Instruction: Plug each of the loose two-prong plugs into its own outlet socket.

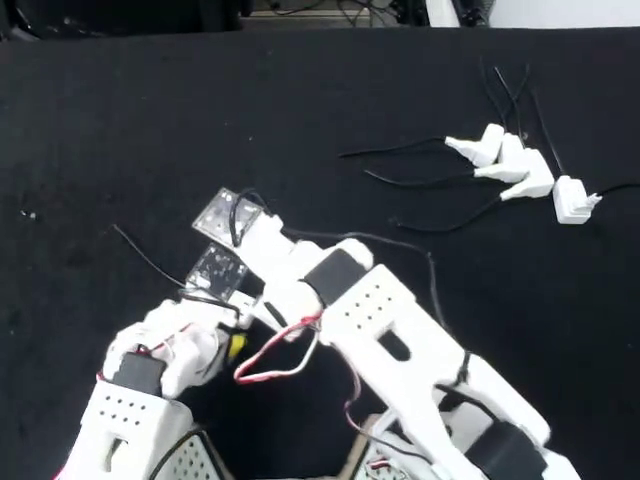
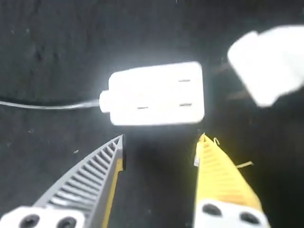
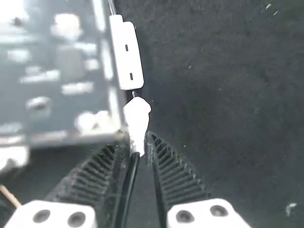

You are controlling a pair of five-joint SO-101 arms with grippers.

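Right wrist view: my right tool (image 3: 137,142) pinches one plug (image 3: 137,115), not yet seated in socket (image 3: 127,52).
Left tool (image 2: 160,139): mine, spread, beside socket.
Remaining: other plugs (image 1: 505,165) loose on desk (image 1: 150,120).

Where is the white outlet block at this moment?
In the left wrist view the outlet block lies just beyond the open left end effector, with the plug held by the right end effector close beside it.

we see a white outlet socket (image 2: 154,95) lying flat, slots up, thin cord off one end, white plug (image 3: 137,116) pinched in the right gripper (image 3: 137,141), prongs toward the socket's end, more loose white plugs (image 1: 512,160) clustered well apart from it
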